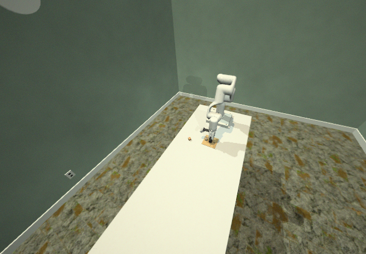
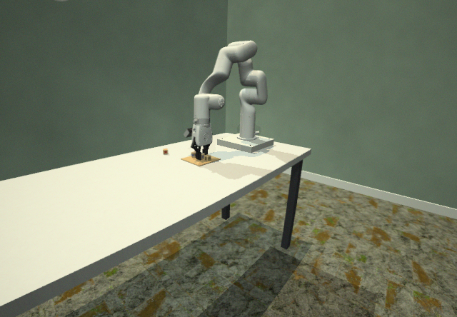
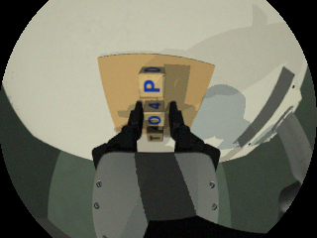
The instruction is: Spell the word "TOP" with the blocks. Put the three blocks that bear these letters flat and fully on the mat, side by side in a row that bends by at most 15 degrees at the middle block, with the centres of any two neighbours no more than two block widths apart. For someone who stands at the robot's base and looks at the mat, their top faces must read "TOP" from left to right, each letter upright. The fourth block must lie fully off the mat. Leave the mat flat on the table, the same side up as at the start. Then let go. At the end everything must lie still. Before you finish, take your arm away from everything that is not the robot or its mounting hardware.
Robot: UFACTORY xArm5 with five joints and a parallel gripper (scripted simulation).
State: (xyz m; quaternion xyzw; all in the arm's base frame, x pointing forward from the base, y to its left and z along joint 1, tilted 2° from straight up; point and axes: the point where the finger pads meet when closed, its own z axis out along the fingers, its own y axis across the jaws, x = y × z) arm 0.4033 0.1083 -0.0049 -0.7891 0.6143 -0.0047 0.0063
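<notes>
The mat (image 1: 213, 146) (image 2: 199, 163) (image 3: 114, 79) lies flat on the table. In the wrist view, the P block (image 3: 152, 86), the O block (image 3: 155, 120) and the T block (image 3: 155, 135) form a nearly straight row on it, O in the middle. A blue 4 shows on a face between the P and the O. The T block is partly shaded, close behind the O block. My gripper (image 1: 210, 141) (image 2: 202, 154) (image 3: 156, 108) is low over the mat, partly open, its fingers on either side of the O block with gaps showing. The fourth block (image 1: 189, 139) (image 2: 165, 151) lies off the mat.
The robot's base (image 1: 227, 120) (image 2: 250, 144) stands at the far end of the white table (image 1: 183, 192) (image 2: 111, 203). The P and T blocks stand close on either side of the O block, along the row.
</notes>
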